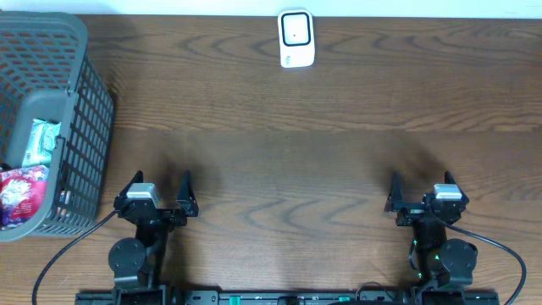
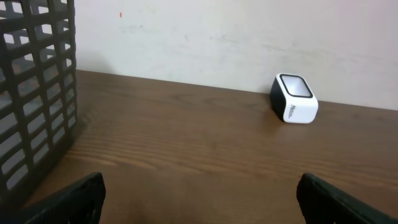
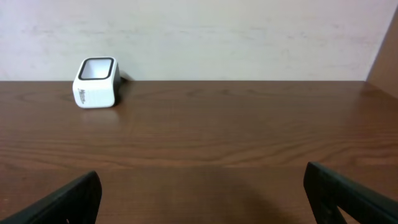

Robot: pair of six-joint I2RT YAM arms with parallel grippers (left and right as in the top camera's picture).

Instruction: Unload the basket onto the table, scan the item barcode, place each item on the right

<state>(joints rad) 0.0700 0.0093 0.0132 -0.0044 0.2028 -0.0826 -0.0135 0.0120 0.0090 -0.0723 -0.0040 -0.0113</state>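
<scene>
The dark wooden table [image 1: 296, 161] is seen from above. A white scanner [image 1: 296, 38] with a dark window is set at twelve o'clock, close to the far edge. A grey slatted basket [image 1: 85, 102] is placed at nine to ten o'clock. Inside it lie a green-and-white packet [image 1: 41, 142] and a red packet [image 1: 21, 193], just beside each other, with the red one nearer the robot. Their print is too small for a barcode to be made out. The left gripper [image 1: 161, 182] is held at seven o'clock, near the basket's near corner, its jaws spread wide and released, with nothing between them. The right gripper [image 1: 422, 185] is held at five o'clock, likewise released and empty. Both are pointed toward twelve o'clock, well apart from the scanner. In the left wrist view the scanner is found at one o'clock and the basket wall at nine o'clock. In the right wrist view the scanner is found at eleven o'clock.
</scene>
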